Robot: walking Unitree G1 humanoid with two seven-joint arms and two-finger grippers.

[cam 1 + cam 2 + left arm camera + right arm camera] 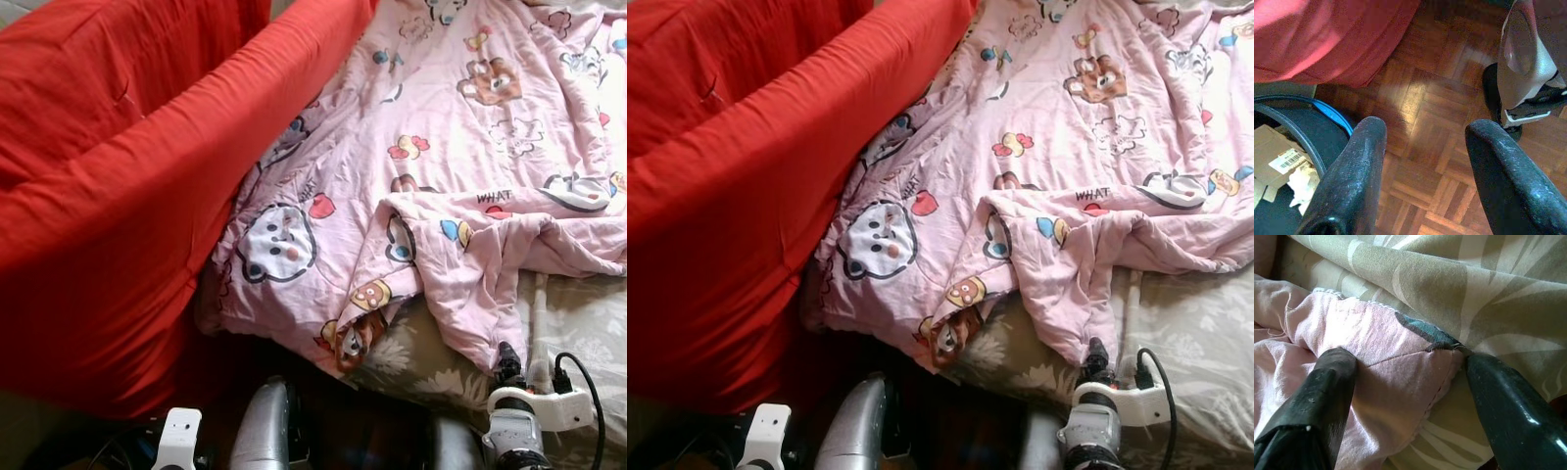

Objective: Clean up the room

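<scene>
- The right end effector (1410,377) had its two black fingers spread apart, straddling a corner of the pink quilt (460,147) without pinching it; one finger (1322,396) rested on the pink fabric, the other on the olive leaf-patterned bed sheet (1440,279).
- In the head views, the right end effector (507,364) reached up to the lowest hanging corner of the quilt at the bed's near edge, its silver wrist low in the picture.
- The quilt lay crumpled across the bed sheet (588,323), printed with cartoon bears and hearts; the word "WHAT" (494,197) could be read on it.
- A piece of furniture with a red fabric cover stood just beside the quilt on the robot's left.
- The left end effector (1422,181) hung low with its fingers parted and nothing between them, above the wooden parquet floor (1430,98).
- Beside it stood a dark bin (1298,147) holding cardboard with a barcode label (1286,160), its print too small to read.
</scene>
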